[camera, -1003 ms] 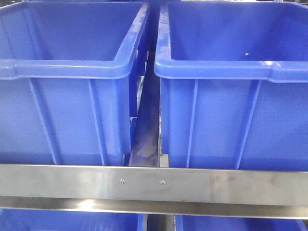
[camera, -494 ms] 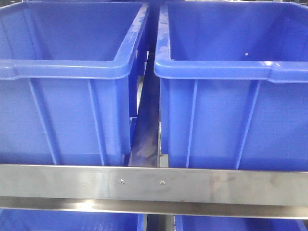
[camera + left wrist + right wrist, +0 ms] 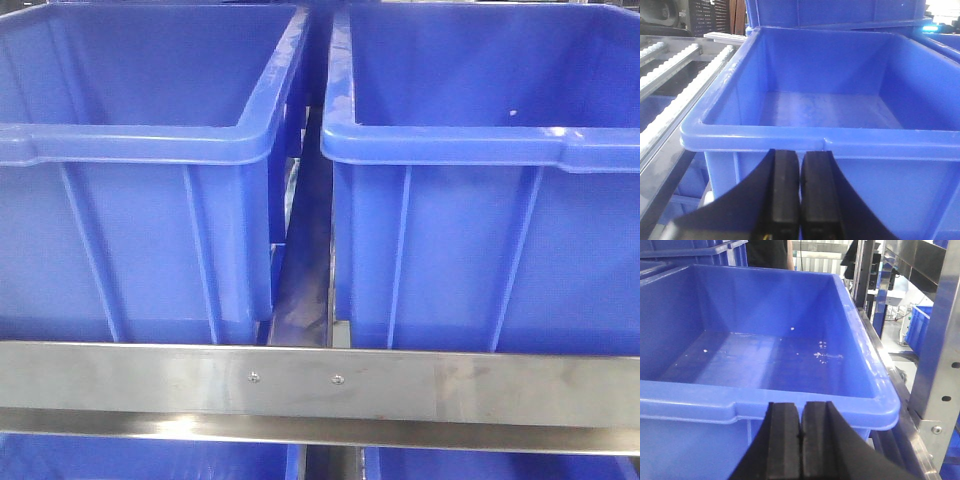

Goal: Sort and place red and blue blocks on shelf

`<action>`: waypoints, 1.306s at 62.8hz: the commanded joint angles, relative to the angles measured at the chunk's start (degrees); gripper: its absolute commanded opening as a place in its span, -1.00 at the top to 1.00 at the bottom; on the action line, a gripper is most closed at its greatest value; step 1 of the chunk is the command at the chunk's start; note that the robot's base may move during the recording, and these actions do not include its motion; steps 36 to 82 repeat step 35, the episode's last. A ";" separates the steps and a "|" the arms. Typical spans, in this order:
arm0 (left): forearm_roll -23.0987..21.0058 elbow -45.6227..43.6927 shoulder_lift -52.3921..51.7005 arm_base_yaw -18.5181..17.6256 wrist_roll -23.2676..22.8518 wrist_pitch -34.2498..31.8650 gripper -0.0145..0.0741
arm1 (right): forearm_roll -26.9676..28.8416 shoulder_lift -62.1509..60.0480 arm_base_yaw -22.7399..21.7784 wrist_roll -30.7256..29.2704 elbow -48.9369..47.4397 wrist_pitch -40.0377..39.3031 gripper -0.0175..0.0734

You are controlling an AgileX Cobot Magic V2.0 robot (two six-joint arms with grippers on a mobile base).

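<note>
Blocks, red and blue: neither showed in any view. You had no cube in sight, so I could not tell where they lay.

Shelf (image 3: 320,385) filled the front view: steel front rail with two small screws, left bin (image 3: 140,145) and right bin (image 3: 480,145) standing side by side above it, a narrow gap between them.

Left gripper (image 3: 800,195) sat low before the near rim of its bin (image 3: 805,137), fingers (image 3: 785,190) pressed together with nothing between them. Right gripper (image 3: 801,440) likewise faced its bin (image 3: 765,402), fingers (image 3: 785,440) together, nothing held. That bin floor carried a few pale specks.

Risks, as I judged them:
- Both grippers were empty, so nothing was ready to be placed.
- Each gripper sat level with a bin rim; a forward push without lifting would likely have struck the plastic lip and shoved the bin.
- A blue cube against blue plastic would have been hard for you to pick out.
- The gap between bins could have swallowed a cube released off-centre.
</note>
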 commanded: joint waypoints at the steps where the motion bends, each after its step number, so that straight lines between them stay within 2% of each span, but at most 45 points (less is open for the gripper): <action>1: -0.04 1.45 -1.14 -0.34 -0.43 -4.71 0.39 | 0.10 -1.05 0.20 0.02 -1.17 -5.24 0.49; 82: -0.04 1.45 -1.14 -0.34 -0.43 -4.71 0.39 | 0.10 -1.05 0.20 0.02 -1.17 -5.24 0.49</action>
